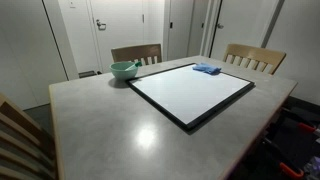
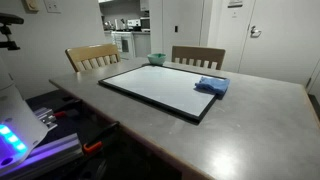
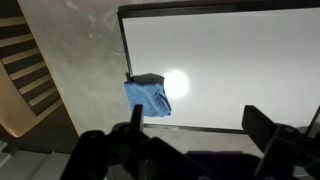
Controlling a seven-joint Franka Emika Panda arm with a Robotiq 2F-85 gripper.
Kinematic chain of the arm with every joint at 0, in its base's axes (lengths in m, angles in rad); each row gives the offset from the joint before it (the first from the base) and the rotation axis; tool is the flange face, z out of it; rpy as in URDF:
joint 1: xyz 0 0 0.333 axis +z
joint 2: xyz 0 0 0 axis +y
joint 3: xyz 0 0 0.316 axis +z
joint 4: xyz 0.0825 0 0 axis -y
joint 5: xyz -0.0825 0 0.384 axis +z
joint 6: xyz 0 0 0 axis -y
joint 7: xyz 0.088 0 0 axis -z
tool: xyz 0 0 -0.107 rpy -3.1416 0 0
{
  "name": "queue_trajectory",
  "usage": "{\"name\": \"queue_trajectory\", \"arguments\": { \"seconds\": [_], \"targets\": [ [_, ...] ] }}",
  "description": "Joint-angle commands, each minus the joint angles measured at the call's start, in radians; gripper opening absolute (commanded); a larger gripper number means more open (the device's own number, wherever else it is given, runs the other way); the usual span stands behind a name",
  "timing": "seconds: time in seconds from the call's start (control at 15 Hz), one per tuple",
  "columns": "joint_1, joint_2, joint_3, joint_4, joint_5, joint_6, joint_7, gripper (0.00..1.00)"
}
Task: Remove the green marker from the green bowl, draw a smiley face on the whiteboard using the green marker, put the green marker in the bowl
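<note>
The whiteboard (image 1: 190,92) lies flat on the table and shows in both exterior views (image 2: 160,85); its surface is blank. The green bowl (image 1: 123,70) stands just beyond one corner of the board and also shows small at the far edge (image 2: 157,58). The green marker is leaning in the bowl. The arm is at the left edge of the second exterior view. In the wrist view my gripper (image 3: 200,125) is open and empty, high above the board's framed edge (image 3: 230,60), with the table strip below it.
A blue cloth (image 1: 207,69) lies on a board corner, seen also in an exterior view (image 2: 211,86) and the wrist view (image 3: 148,95). Two wooden chairs (image 1: 136,53) (image 1: 255,58) stand at the far side of the grey table (image 1: 100,120).
</note>
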Motion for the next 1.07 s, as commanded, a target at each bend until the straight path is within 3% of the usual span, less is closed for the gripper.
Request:
{"name": "queue_trajectory", "arguments": {
  "seconds": [0.0, 0.4, 1.0],
  "targets": [
    [0.001, 0.0, 0.0, 0.002, 0.0, -0.002, 0.0, 1.0],
    [0.072, 0.032, -0.065, 0.003, 0.09, 0.006, -0.101, 1.0],
    [0.247, 0.145, -0.2, 0.034, 0.295, 0.004, -0.464, 1.0]
  ]
}}
